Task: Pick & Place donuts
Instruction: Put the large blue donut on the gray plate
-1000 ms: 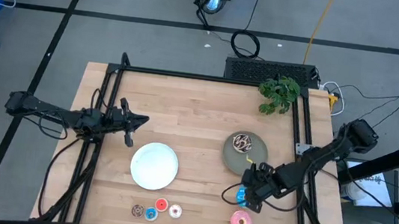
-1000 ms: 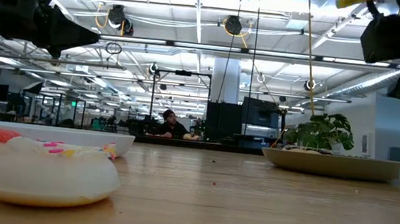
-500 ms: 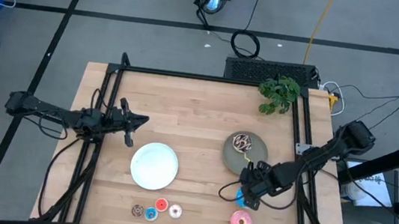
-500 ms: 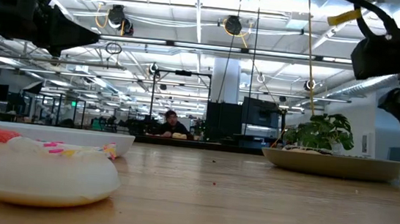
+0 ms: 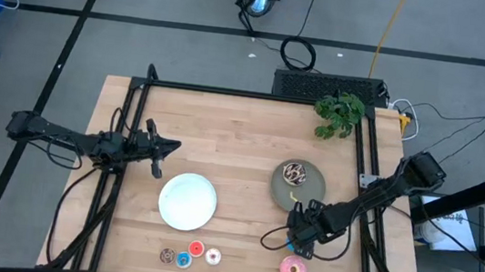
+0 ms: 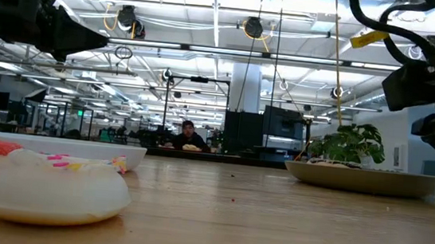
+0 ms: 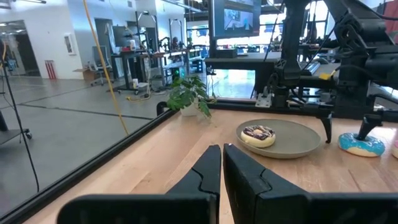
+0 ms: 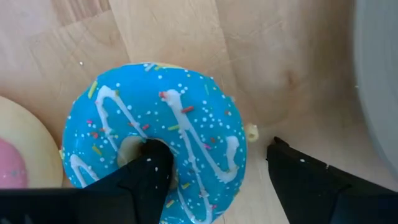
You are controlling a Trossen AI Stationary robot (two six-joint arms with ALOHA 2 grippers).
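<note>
The blue donut with white drizzle lies flat on the table, and also shows in the high view. My right gripper is open right above it, one finger over its hole and one beyond its rim. The pink donut lies near it. The chocolate donut sits on the grey plate. Four mini donuts lie by the near edge. My left gripper is shut and empty, held above the table's left part. My right gripper comes at the blue donut from above, pointing down. One finger stands in the donut's hole and the other outside the ring, over the wood. Whether a finger touches the donut I cannot tell. The donut lies flat on the table.
An empty white plate lies at the table's middle left. A potted plant stands at the far right corner. Dark frame rails run along the table's left and right sides.
My right gripper has gone down toward the blue donut and a little toward the table's left edge. The donut has stayed where it was.
</note>
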